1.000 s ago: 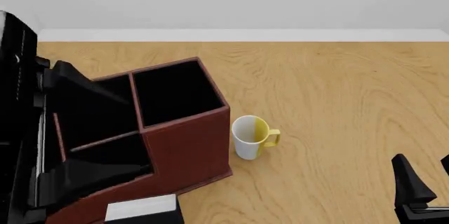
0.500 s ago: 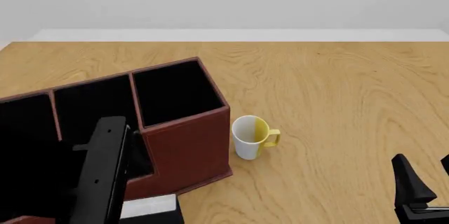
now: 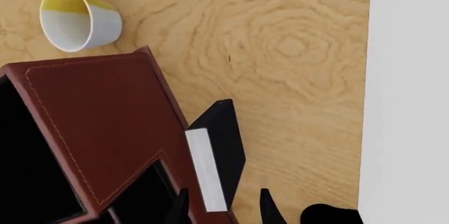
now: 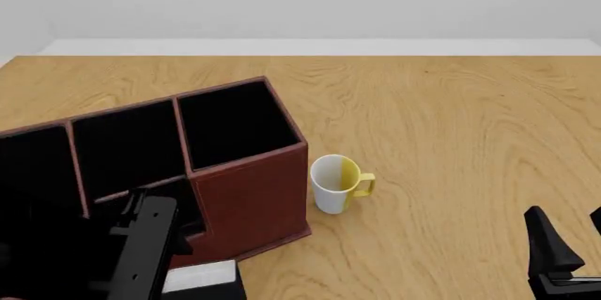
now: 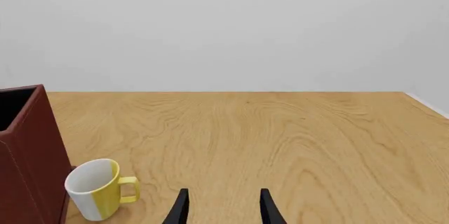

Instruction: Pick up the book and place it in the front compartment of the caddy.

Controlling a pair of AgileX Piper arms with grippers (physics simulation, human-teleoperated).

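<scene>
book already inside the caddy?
No, in the left wrist view the book lies on the table outside the caddy, against its outer wall, with the left gripper open above it.

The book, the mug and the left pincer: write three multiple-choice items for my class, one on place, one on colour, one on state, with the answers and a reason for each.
1. Where is the book?
A. on the table against the caddy's outer wall
B. inside the mug
C. in the right pincer

2. What colours is the mug?
A. red and black
B. white and yellow
C. all blue

3. How is the left pincer?
A. shut on the mug
B. shut on the book
C. open, holding nothing

Answers: 1 A, the left wrist view shows the book beside the red-brown wall. 2 B, the front view shows a white half and a yellow half. 3 C, its fingertips stand apart, not gripping the book.
</scene>
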